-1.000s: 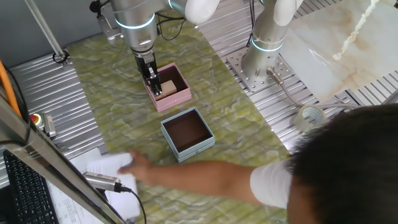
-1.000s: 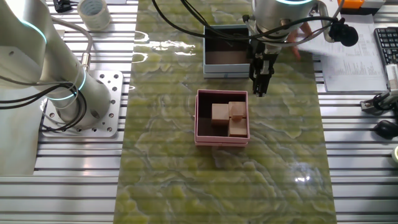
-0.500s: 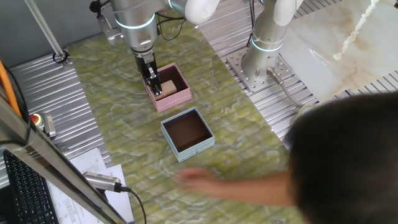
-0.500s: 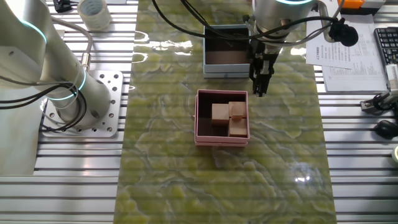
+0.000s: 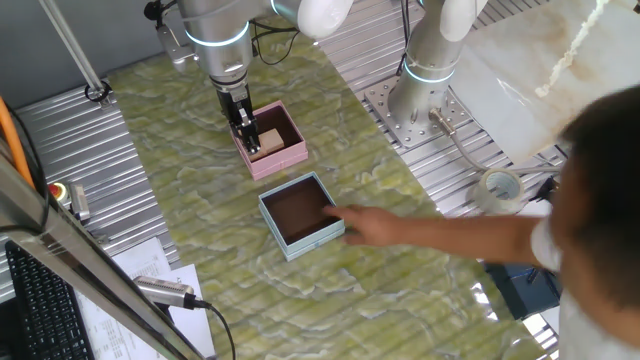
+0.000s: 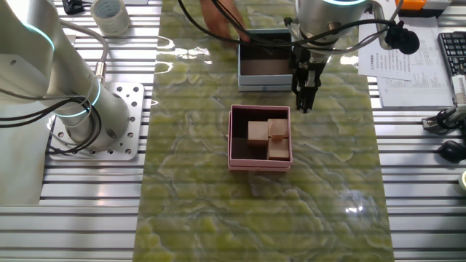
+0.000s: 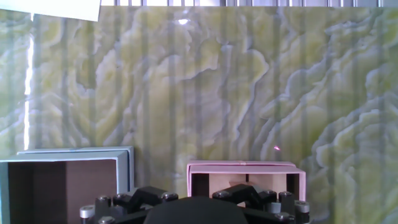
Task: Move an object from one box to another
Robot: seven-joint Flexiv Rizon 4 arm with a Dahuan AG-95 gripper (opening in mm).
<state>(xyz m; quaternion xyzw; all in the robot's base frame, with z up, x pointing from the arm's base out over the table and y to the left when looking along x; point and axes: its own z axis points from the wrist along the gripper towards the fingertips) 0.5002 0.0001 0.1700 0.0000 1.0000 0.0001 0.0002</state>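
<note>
The small pink box sits mid-mat and holds three tan wooden blocks. The small cube is at its far right, next to a larger block. The light blue box with its brown inside stands beyond it. My gripper hangs above the mat just outside the pink box's corner, between the two boxes, with fingers wide open and nothing in them. In one fixed view the gripper is at the left rim of the pink box, with the blue box nearer. The hand view shows the pink box and the blue box, with my black gripper fingers along the bottom edge.
A person's arm reaches across the mat, with the hand at the blue box's edge. A second robot base stands beside the mat. A tape roll, papers and a keyboard lie around the edges.
The person's arm has swung from the front left of the mat over to the blue box. My gripper and the boxes have not moved.
</note>
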